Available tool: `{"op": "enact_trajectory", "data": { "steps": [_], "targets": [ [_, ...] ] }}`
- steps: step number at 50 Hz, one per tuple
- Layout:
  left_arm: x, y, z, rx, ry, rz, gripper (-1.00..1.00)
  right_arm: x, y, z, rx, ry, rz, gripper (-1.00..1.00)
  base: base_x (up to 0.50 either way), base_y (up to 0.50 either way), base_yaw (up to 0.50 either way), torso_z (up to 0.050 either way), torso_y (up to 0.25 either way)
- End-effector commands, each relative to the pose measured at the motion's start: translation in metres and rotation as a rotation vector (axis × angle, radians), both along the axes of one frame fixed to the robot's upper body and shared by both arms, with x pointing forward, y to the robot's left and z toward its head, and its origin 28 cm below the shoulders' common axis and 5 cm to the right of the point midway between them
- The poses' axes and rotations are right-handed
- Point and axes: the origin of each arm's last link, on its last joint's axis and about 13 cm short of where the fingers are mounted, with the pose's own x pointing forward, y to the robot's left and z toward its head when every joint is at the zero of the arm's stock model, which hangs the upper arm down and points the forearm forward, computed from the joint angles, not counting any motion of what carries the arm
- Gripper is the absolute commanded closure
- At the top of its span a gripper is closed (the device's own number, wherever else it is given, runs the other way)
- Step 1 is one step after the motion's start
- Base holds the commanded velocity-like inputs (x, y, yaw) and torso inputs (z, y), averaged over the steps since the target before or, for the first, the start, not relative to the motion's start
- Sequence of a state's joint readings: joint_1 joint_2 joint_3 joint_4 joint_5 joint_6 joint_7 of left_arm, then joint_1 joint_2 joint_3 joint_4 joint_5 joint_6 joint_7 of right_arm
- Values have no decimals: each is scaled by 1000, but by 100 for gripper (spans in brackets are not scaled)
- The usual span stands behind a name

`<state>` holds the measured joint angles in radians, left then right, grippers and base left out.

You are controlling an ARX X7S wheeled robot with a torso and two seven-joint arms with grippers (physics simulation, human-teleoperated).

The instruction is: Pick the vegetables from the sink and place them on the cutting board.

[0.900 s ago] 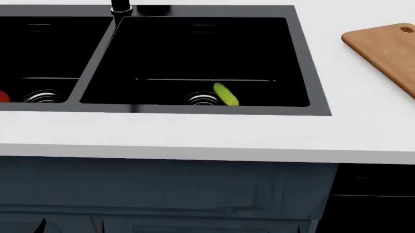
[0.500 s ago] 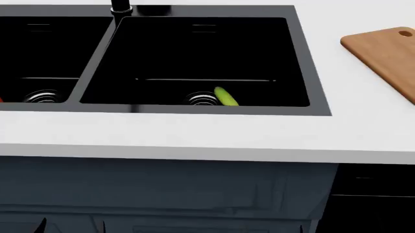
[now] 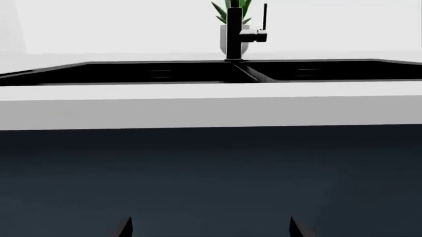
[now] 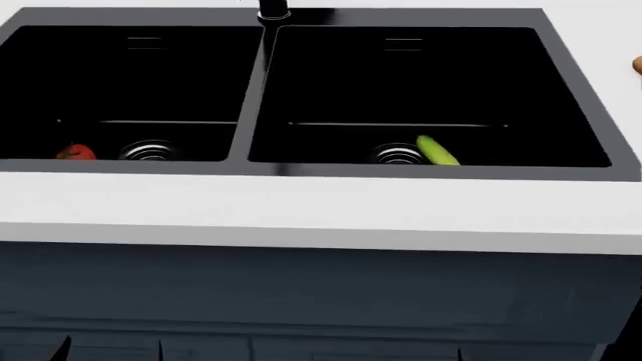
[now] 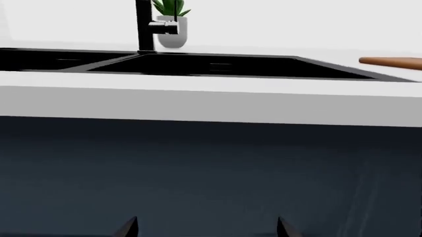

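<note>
The black double-basin sink (image 4: pixel 246 105) fills the head view. A red tomato (image 4: pixel 75 153) lies in its left basin beside the drain. A yellow-green cucumber (image 4: pixel 437 150) lies in the right basin against the other drain. Only a sliver of the wooden cutting board (image 4: pixel 638 66) shows at the right edge; the right wrist view catches it edge-on (image 5: pixel 392 61). My left gripper (image 3: pixel 209 229) and right gripper (image 5: pixel 206 229) both hang open and empty, low in front of the dark cabinet, below counter height. In the head view just their tips (image 4: pixel 62 347) poke up at the bottom.
A black faucet (image 4: pixel 273 9) stands behind the divider between the basins. A potted plant (image 5: pixel 173 19) sits at the back of the white counter (image 4: pixel 321 210). The dark blue cabinet front (image 4: pixel 321 301) faces both grippers.
The head view has shifted left: the sink has slid right in the picture, the tomato has come fully into view, and the cutting board has nearly left the frame. The cucumber lies as before.
</note>
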<state>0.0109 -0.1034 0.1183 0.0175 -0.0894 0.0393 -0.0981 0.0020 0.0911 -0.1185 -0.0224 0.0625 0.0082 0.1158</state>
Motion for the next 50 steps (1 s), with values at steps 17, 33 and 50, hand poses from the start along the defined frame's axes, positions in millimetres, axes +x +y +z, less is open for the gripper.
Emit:
{"op": "enact_trajectory", "data": {
  "steps": [17, 33, 50],
  "targets": [
    [6, 4, 18, -4, 22, -20, -100, -9, -4, 37, -38, -16, 7, -100, 0, 324, 0, 0, 0],
    [42, 43, 181, 83, -179, -99, -100, 13, -46, 227, -293, -147, 28, -100, 0, 0, 0, 0, 0],
    [177, 68, 206, 86, 59, -43, -100, 180, -93, 240, -393, 100, -60, -100, 0, 0, 0, 0, 0]
  ]
}}
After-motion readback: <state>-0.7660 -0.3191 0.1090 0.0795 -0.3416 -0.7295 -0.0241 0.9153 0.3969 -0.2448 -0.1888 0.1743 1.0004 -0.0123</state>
